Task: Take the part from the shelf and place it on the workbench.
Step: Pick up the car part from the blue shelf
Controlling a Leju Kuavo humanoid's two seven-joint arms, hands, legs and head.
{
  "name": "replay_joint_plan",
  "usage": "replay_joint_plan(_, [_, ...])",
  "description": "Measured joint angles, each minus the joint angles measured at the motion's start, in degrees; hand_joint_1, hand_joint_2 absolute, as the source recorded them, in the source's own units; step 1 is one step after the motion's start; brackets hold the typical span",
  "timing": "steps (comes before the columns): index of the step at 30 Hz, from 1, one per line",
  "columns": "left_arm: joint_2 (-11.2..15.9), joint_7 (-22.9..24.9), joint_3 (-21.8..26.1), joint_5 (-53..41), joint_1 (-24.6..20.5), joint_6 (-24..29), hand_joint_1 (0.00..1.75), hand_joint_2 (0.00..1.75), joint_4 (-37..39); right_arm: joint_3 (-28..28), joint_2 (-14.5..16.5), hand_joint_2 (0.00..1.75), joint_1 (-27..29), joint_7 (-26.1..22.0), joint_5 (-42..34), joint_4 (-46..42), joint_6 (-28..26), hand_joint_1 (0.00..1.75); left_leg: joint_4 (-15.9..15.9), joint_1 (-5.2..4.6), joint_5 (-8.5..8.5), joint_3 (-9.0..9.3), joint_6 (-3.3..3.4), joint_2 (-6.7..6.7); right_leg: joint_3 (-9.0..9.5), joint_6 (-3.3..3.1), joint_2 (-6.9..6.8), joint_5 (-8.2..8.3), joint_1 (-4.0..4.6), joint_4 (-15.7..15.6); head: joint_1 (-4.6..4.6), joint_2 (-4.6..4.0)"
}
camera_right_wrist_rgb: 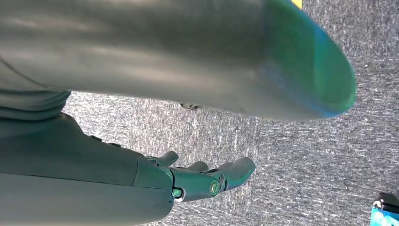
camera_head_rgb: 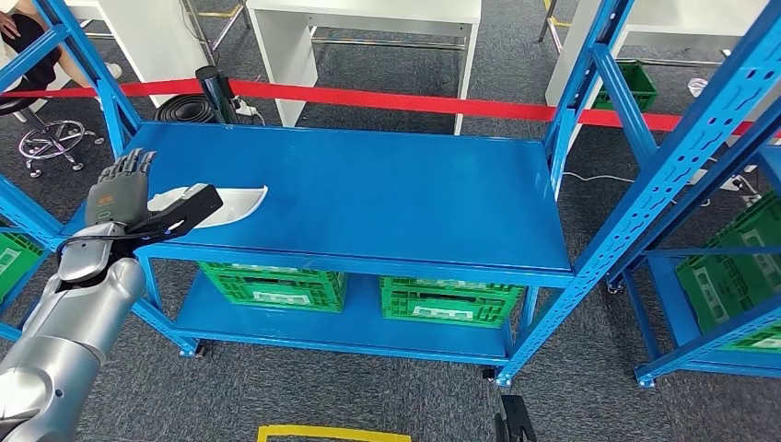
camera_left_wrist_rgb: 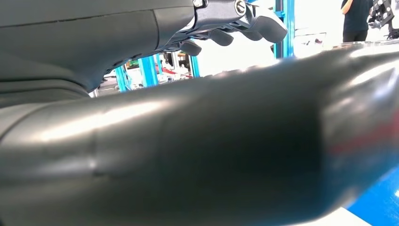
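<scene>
Left hand [camera_head_rgb: 124, 189] grips curved white plastic part [camera_head_rgb: 235, 203] at blue metal workbench [camera_head_rgb: 387, 198] left edge.
Part's long axis points right across bare top; right hand [camera_right_wrist_rgb: 207, 181] hangs slack, fingers apart, over grey carpet [camera_right_wrist_rgb: 301, 155].

A workshop: blue steel racks [camera_head_rgb: 645, 184], green crates [camera_head_rgb: 273, 286], red barrier tape [camera_head_rgb: 387, 99].

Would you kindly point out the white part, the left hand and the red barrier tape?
white part [camera_head_rgb: 241, 200], head view, its bare curved end.
left hand [camera_head_rgb: 124, 191], head view, the back of it.
red barrier tape [camera_head_rgb: 387, 99], head view, mid-span.
</scene>
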Motion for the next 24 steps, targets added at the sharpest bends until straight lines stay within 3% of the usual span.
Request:
replay_joint_plan(6, [0.24,-0.31,0.84,0.21,-0.01,-0.40,0.00,0.00,-0.07,-0.03,0.43,0.00,0.00,0.59,0.69,0.00,0.01,0.00,0.28,-0.32,-0.37,-0.20,0.62,0.01,0.14,0.46,-0.01,0.08,-0.28,-0.25,-0.03,0.00])
replay_joint_plan(10, [0.23,-0.75,1.07,0.01,-0.12,-0.54,0.00,0.00,-0.37,-0.11,0.63,0.00,0.02,0.46,0.95,0.00,0.07,0.00,-1.24,0.06,-0.13,0.99,1.71,0.16,-0.05,1.05,-0.04,0.73,-0.27,1.54,0.03,0.00])
replay_joint_plan(12, [0.21,-0.79,1.22,-0.07,-0.28,-0.59,0.00,0.00,-0.45,-0.22,0.63,0.00,-0.08,0.36,1.03,0.00,0.29,0.00,-1.49,0.33,-0.02,1.87,1.88,0.30,-2.25,1.36,-0.08,-1.85,-0.37,5.59,0.17,0.00])
replay_joint_plan(14, [0.19,-0.80,1.32,-0.13,-0.18,-0.60,0.00,0.00,-0.43,-0.34,0.63,0.00,-0.02,0.33,1.16,0.00,0.55,0.00,-1.46,0.40,-0.23,2.02,1.85,0.27,-6.02,1.89,-0.08,-4.90,-0.63,12.45,0.28,0.00])
replay_joint_plan(15, [0.15,-0.80,1.33,-0.17,-0.02,-0.59,0.00,0.00,-0.42,-0.39,0.63,0.00,0.05,0.33,1.23,0.00,0.63,0.00,-1.41,0.48,-0.41,2.13,1.69,0.23,-7.48,2.17,-0.09,-5.42,-0.82,14.61,0.28,0.00])
replay_joint_plan(16, [0.13,-0.80,1.33,-0.21,0.14,-0.56,0.00,0.00,-0.40,-0.42,0.63,0.00,0.10,0.32,1.29,0.00,0.68,0.00,-1.34,0.63,-0.67,2.31,1.42,0.18,-7.99,2.43,-0.10,-4.83,-1.03,14.77,0.29,0.00])
replay_joint_plan(18, [0.12,-0.79,1.36,-0.28,0.30,-0.48,0.00,0.00,-0.39,-0.45,0.62,0.00,0.13,0.29,1.48,0.00,0.77,0.00,-0.95,1.14,-1.53,2.92,0.67,0.15,-5.84,2.92,-0.19,-0.84,-1.55,8.69,0.28,0.00])
replay_joint_plan(19, [0.13,-0.80,1.36,-0.32,0.30,-0.41,0.00,0.00,-0.39,-0.46,0.71,0.00,0.12,0.27,1.57,0.02,0.82,0.00,-0.70,1.35,-1.99,3.17,0.21,0.14,-4.39,3.14,-0.17,0.65,-1.64,5.18,0.32,0.00])
replay_joint_plan(20, [0.13,-0.80,1.38,-0.36,0.28,-0.37,0.00,0.00,-0.40,-0.47,0.77,0.00,0.06,0.22,1.66,0.03,0.88,0.00,-0.47,1.46,-2.44,3.29,-0.29,0.14,-3.23,2.94,-0.20,1.26,-1.59,2.38,0.36,0.00])
replay_joint_plan(21, [0.12,-0.81,1.39,-0.40,0.28,-0.33,0.00,0.00,-0.44,-0.48,0.83,0.00,0.04,0.23,1.71,0.05,0.92,0.00,-0.41,1.44,-2.87,3.29,-0.79,0.17,-2.61,2.54,-0.16,1.20,-1.48,0.99,0.34,0.00])
replay_joint_plan(24, [0.03,-0.80,1.42,-0.46,0.31,-0.32,0.00,0.00,-0.65,-0.50,0.87,0.00,0.12,0.34,1.79,0.07,0.95,0.00,-0.21,1.46,-3.33,3.85,-1.99,0.21,-1.75,0.49,-0.05,0.04,-1.15,0.94,0.15,0.00])
